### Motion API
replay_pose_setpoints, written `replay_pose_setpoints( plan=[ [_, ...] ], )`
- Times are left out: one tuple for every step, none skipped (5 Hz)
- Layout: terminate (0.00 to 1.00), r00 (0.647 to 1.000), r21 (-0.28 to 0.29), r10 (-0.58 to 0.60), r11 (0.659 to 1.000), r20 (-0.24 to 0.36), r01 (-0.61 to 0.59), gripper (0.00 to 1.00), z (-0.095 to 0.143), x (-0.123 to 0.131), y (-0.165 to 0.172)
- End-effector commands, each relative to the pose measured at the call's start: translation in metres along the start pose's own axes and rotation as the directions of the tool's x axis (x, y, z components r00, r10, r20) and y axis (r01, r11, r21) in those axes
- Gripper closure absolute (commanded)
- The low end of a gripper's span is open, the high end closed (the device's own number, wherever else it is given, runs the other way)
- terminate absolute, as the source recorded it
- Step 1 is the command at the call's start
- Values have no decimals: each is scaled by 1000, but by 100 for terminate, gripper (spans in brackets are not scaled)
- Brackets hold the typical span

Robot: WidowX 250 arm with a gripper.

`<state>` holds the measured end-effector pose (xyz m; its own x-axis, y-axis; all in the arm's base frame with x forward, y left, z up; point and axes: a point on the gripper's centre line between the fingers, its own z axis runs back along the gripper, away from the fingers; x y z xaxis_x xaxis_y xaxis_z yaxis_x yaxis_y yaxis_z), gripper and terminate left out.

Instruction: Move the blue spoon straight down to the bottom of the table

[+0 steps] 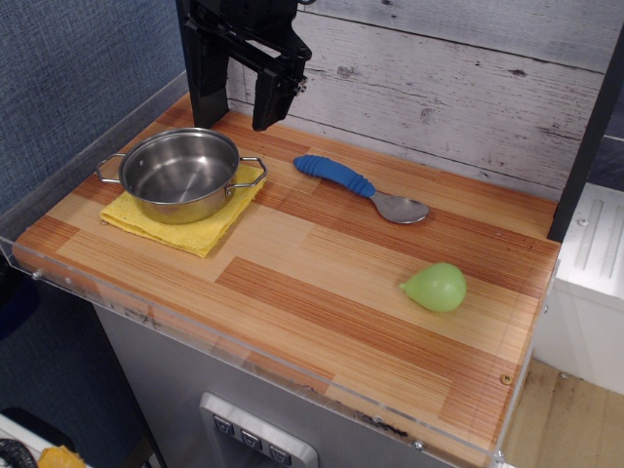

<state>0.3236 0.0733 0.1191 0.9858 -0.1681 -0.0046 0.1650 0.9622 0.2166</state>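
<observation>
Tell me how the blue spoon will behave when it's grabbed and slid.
The blue spoon looks rigid, so it probably won't flex. Its ribbed handle likely gives decent grip; the shiny metal bowl looks slicker. Lying flat on the table, it seems more apt to pivot than roll.

lying flat near the far edge of the striped wood table (322,312): blue spoon (359,187), ribbed blue handle pointing far-left, shiny metal bowl pointing right, resting untouched.
</observation>
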Motion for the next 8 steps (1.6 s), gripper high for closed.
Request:
replay_pose_setpoints(
  plan=[
    [0, 1000, 0, 0, 1000, 0, 0, 0, 0, 0, 0],
    [0, 971, -150, 234, 963, 43, -225, 0, 3, 7, -13],
    [0, 931, -262, 364, 901, 25, -345, 0, 3, 13, -17],
    [0, 843, -400, 537, 776, 13, -488, 0, -5, 16, -23],
    [0, 734, -409, 678, 682, 43, -606, 0, -14, 20, -28],
    [0, 615, -372, 784, 597, 83, -711, 0, -21, 30, -33],
    [0, 577, -328, 806, 586, 136, -741, 0, -25, 45, -37],
    [0, 545, -292, 820, 572, 175, -766, 0, -28, 68, -45]
  ],
)
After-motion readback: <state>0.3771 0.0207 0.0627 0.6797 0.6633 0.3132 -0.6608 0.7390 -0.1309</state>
